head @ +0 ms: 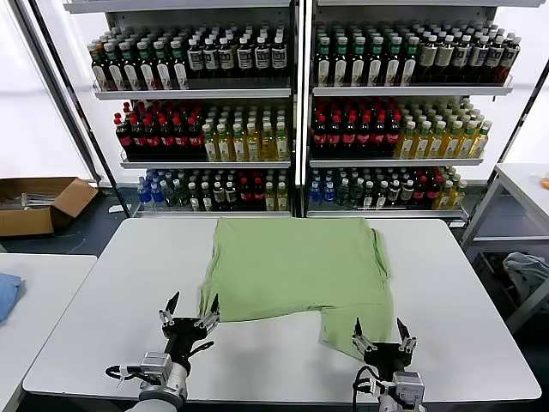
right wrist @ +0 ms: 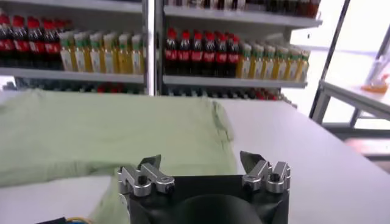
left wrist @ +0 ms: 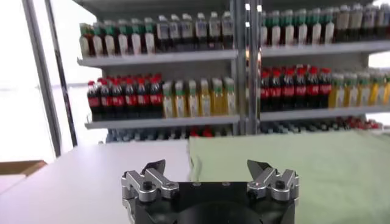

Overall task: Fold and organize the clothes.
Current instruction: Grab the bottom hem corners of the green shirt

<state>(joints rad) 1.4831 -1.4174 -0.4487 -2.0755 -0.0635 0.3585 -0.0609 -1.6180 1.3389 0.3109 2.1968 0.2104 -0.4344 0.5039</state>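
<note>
The setting looked like a shop mock-up or retail test lab. Tall grey metal shelving [head: 296,90] stood behind the white rectangular table [head: 103,300], packed in neat rows with plastic drink bottles [head: 352,129], dark cola with red caps, yellow and green ones. An opened brown cardboard box [head: 39,204] sat on the floor by the wall, and further white tables [head: 523,184] stood alongside.

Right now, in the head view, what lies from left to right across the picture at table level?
Blue cloth on the side table, brown cardboard box on the floor, open left gripper, light green polo shirt spread on the white table, open right gripper, grey-white cloth heap.
</note>
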